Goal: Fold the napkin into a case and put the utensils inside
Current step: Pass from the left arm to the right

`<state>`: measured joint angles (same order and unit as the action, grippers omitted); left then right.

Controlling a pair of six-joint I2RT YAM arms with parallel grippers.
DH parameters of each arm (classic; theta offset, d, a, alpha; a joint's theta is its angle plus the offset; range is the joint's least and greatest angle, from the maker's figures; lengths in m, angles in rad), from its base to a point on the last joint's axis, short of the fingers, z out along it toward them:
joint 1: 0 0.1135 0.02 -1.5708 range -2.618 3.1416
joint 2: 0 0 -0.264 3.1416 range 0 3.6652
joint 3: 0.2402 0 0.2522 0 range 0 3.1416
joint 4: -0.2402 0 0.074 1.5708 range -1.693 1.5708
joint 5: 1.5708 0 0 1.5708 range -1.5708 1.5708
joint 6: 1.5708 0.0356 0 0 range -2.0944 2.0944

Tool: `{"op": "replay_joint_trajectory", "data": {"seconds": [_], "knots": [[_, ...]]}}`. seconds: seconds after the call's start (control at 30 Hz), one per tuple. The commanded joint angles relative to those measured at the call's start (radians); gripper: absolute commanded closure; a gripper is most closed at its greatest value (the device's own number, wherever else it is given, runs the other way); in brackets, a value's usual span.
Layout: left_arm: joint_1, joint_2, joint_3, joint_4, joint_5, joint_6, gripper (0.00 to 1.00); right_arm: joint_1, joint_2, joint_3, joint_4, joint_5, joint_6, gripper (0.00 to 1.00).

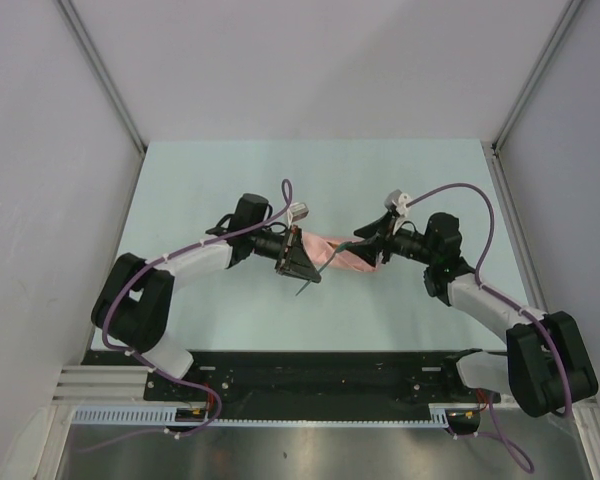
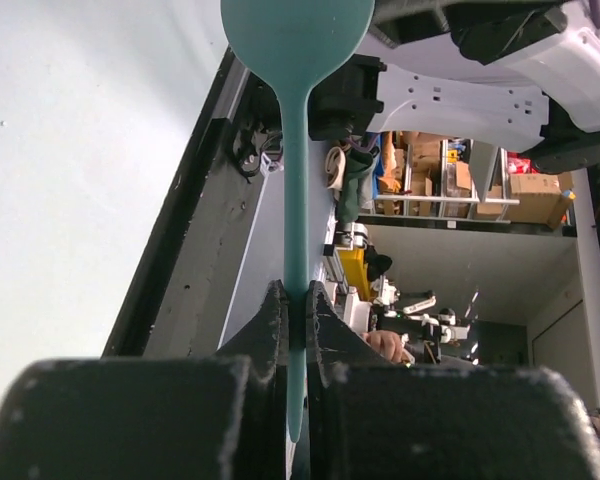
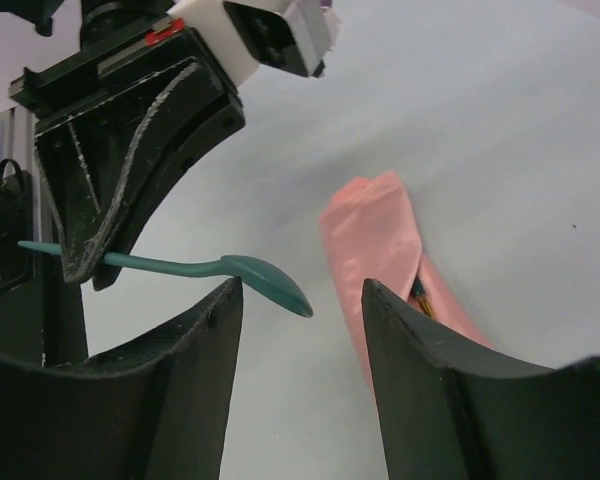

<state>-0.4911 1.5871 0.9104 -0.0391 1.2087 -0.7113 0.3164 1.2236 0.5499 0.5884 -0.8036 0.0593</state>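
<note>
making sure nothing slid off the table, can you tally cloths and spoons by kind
pink napkin, folded into a case: 1
teal spoon, in plain view: 1
dark sliver tucked in the fold, too hidden to name: 1
total: 3

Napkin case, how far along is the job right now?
Done: the pink case lies folded and narrow, something dark and yellow peeking from its opening, possibly one spoon. In hand: the left jaws are shut on the teal spoon near it. Left: slide that spoon into the case.
</note>
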Motion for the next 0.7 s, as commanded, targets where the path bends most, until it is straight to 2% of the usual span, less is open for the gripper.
{"op": "replay_joint_trajectory", "data": {"seconds": [0.0, 0.07, 0.17, 0.2, 0.27, 0.3, 0.4, 0.43, 0.47, 0.5, 0.53, 0.6, 0.63, 0.67], "knots": [[0.006, -0.007, -0.001, 0.074, 0.061, -0.022, 1.00, 0.018, 0.017, 0.047, 0.085, -0.100, -0.056, 0.45], [0.006, -0.009, 0.001, 0.079, 0.064, -0.024, 1.00, 0.021, 0.031, 0.054, 0.076, -0.123, -0.056, 0.47], [0.006, -0.012, 0.002, 0.088, 0.071, -0.034, 1.00, 0.029, 0.045, 0.059, 0.073, -0.129, -0.056, 0.57], [0.006, -0.010, -0.001, 0.093, 0.078, -0.039, 1.00, 0.032, 0.048, 0.070, 0.070, -0.131, -0.055, 0.68], [0.006, -0.015, -0.002, 0.108, 0.081, -0.048, 1.00, 0.039, 0.065, 0.090, 0.036, -0.132, -0.056, 0.83], [0.006, -0.016, 0.002, 0.110, 0.086, -0.048, 1.00, 0.041, 0.070, 0.108, 0.025, -0.132, -0.056, 0.97], [0.025, -0.024, 0.036, 0.049, 0.052, -0.025, 0.84, 0.033, 0.068, 0.120, -0.019, -0.074, 0.008, 1.00], [0.060, -0.039, 0.047, 0.012, -0.046, -0.002, 0.70, 0.027, 0.067, 0.120, -0.045, -0.074, 0.028, 1.00], [0.080, -0.048, 0.056, -0.026, -0.116, 0.018, 0.65, 0.012, 0.056, 0.122, -0.070, -0.080, 0.045, 1.00], [0.100, -0.058, 0.099, -0.135, -0.218, 0.074, 0.54, 0.006, 0.050, 0.124, -0.103, -0.063, 0.078, 1.00], [0.133, -0.067, 0.114, -0.165, -0.394, 0.078, 0.52, -0.003, 0.042, 0.128, -0.187, -0.027, 0.094, 1.00], [0.158, -0.104, 0.113, -0.159, -0.562, 0.030, 0.52, -0.022, 0.028, 0.154, -0.315, 0.024, 0.111, 1.00], [0.161, -0.113, 0.108, -0.148, -0.698, 0.017, 0.53, -0.028, 0.028, 0.204, -0.482, 0.094, 0.119, 1.00], [0.161, -0.116, 0.113, -0.148, -0.736, 0.007, 0.54, -0.039, 0.037, 0.234, -0.568, 0.092, 0.094, 1.00]]}}
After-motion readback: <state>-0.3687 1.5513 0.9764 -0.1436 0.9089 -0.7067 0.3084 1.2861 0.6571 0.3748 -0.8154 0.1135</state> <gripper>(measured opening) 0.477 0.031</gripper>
